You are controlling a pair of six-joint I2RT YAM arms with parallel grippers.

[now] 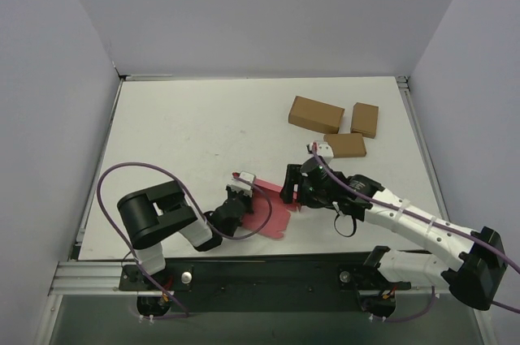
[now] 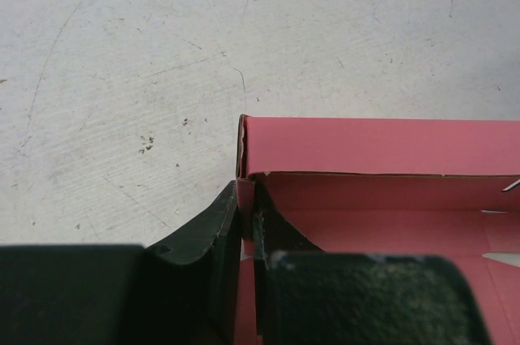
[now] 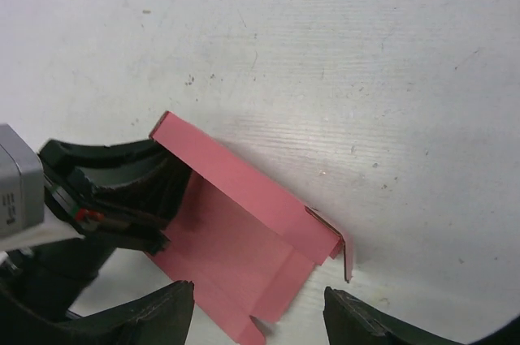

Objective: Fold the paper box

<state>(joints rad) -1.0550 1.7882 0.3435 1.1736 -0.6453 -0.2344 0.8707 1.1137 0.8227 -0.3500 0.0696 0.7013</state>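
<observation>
open table (image 1: 179, 130) far left — brown boxes (image 1: 316, 114) far right, paper box (image 1: 275, 209) near centre.

Left arm (image 1: 166, 219) folded low, left fingers (image 2: 203, 260) pinched nearly together; right arm (image 1: 406, 219) extended, right fingers (image 3: 154, 316) spread wide, seemingly hovering.

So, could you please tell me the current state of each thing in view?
paper box: partly folded, one long wall raised, the rest lying flat.
left gripper: shut, pinching a flap at the box's end.
right gripper: open, over the box's other end, holding nothing.
brown cardboard boxes: all three closed, lying flat.
</observation>
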